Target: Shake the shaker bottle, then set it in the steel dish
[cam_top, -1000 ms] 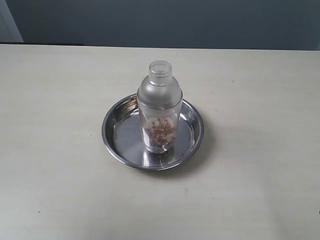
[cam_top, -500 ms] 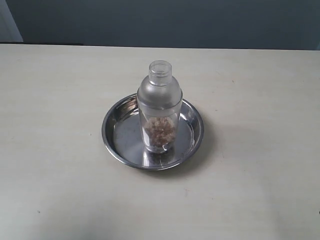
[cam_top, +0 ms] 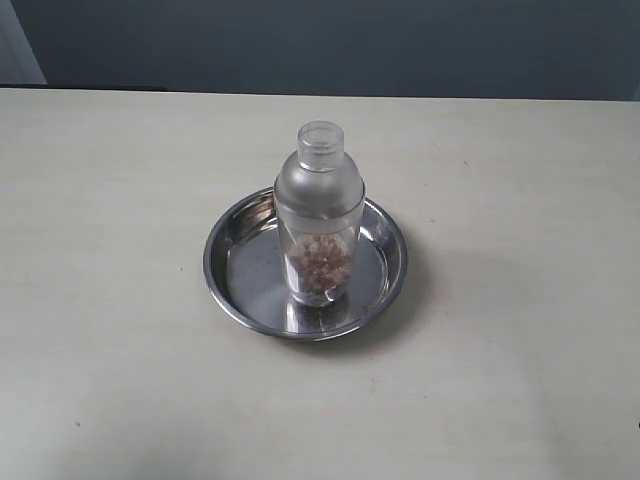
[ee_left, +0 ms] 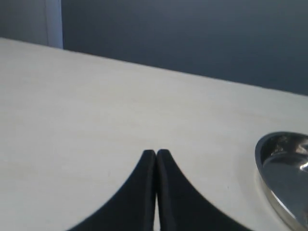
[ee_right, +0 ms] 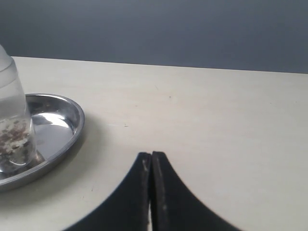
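The clear shaker bottle (cam_top: 319, 215) stands upright inside the steel dish (cam_top: 230, 265) at the table's middle, brown granules showing in its lower half. The right wrist view catches its side (ee_right: 12, 120) and the dish rim (ee_right: 67, 139). The left wrist view shows only an edge of the dish (ee_left: 284, 178). My left gripper (ee_left: 156, 153) is shut and empty, apart from the dish. My right gripper (ee_right: 151, 155) is shut too, with nothing between its fingers, well clear of the dish. Neither gripper appears in the exterior view.
The pale table (cam_top: 500, 380) stretches around the dish on all sides. A dark blue wall (cam_top: 350, 40) rises behind the table's far edge.
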Tool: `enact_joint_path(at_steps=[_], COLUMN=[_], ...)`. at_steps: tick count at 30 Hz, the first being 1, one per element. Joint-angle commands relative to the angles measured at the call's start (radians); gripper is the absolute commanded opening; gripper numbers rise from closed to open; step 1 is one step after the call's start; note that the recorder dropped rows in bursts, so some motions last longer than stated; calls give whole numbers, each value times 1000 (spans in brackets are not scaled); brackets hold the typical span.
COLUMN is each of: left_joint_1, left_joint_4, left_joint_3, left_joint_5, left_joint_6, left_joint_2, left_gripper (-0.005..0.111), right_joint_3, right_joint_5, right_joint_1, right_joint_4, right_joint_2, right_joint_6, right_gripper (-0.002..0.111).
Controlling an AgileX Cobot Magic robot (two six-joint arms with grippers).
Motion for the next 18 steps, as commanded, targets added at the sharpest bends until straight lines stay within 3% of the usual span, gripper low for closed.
enact_joint_path(at_steps=[1, 18], left_joint_1=[1, 1], left_joint_4=[2, 9], left_joint_3=[3, 3], left_joint_5=[-97, -86], left_joint_6=[-3, -2], left_joint_2=[-11, -11], left_gripper=[0, 0], right_joint_3=[1, 1], right_joint_5=[-13, -13], right_joint_1=[0, 0], right_joint_4=[-5, -5], right_joint_2=[-4, -4], right_joint_6=[-1, -1], right_gripper=[-1, -1])
